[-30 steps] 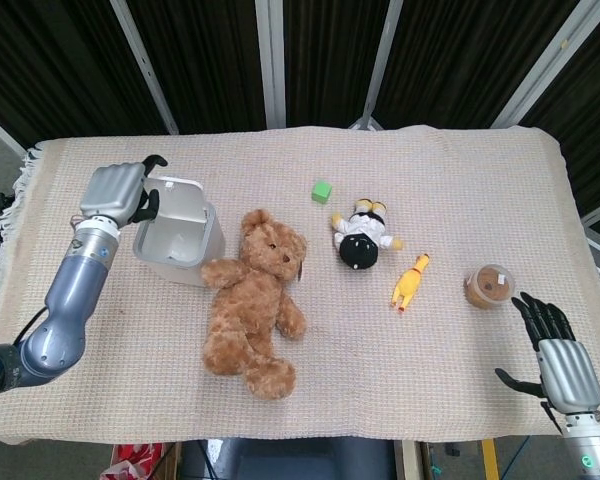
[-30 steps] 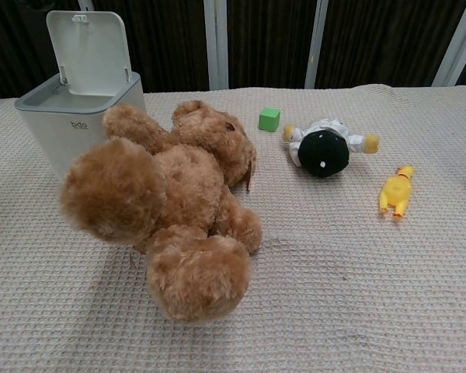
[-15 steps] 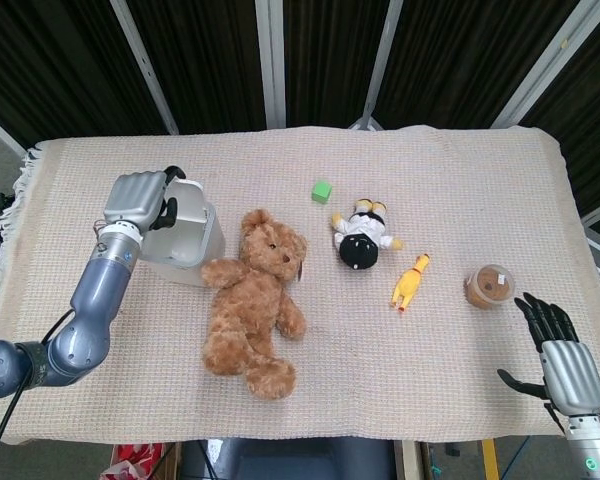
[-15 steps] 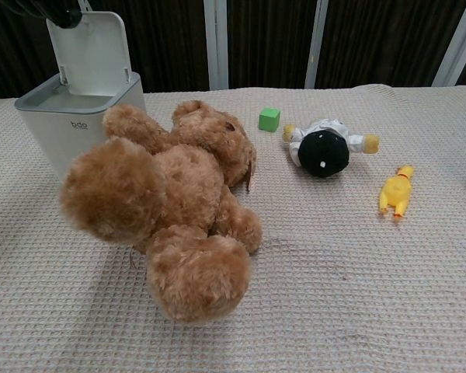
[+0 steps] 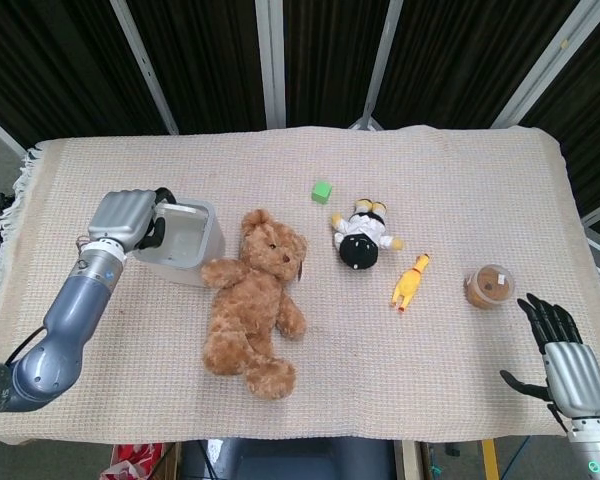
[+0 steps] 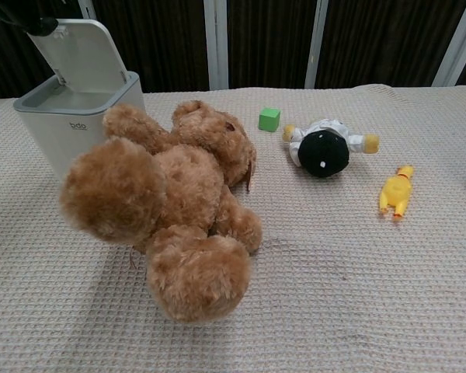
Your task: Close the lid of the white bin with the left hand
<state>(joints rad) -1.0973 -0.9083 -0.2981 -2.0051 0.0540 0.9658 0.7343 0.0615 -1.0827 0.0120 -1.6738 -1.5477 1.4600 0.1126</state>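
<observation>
White bin (image 6: pixel 76 132), a square plastic box with a hinged flip lid (image 6: pixel 84 51), sits at the far left of the beige woven tablecloth (image 5: pixel 450 190), just left of the big brown plush teddy bear (image 5: pixel 252 300), whose arm reaches toward the bin's near corner. Change over the last 1 s: the lid stood upright, and in the chest view it now leans forward over the opening, part way down and not yet seated on the rim. The left hand (image 5: pixel 130 222) has come from behind the lid onto its top; in the head view the grey back of the hand covers the lid's far-left edge with dark fingers curled over it, and in the chest view only a dark fingertip (image 6: pixel 43 26) shows at the lid's upper left corner. The hand is pressing, not gripping; nothing is held. Judgement: the closing stroke is under way, perhaps half done; the hinge is taking the push, and what remains is to carry the lid down until it lies flat. Risk looks small, though a push off centre could slide the light bin toward the bear. Right hand (image 5: pixel 565 365) rests at the near right edge, fingers spread, holding nothing, fingertips close beside the small brown round container (image 5: pixel 489 287).
</observation>
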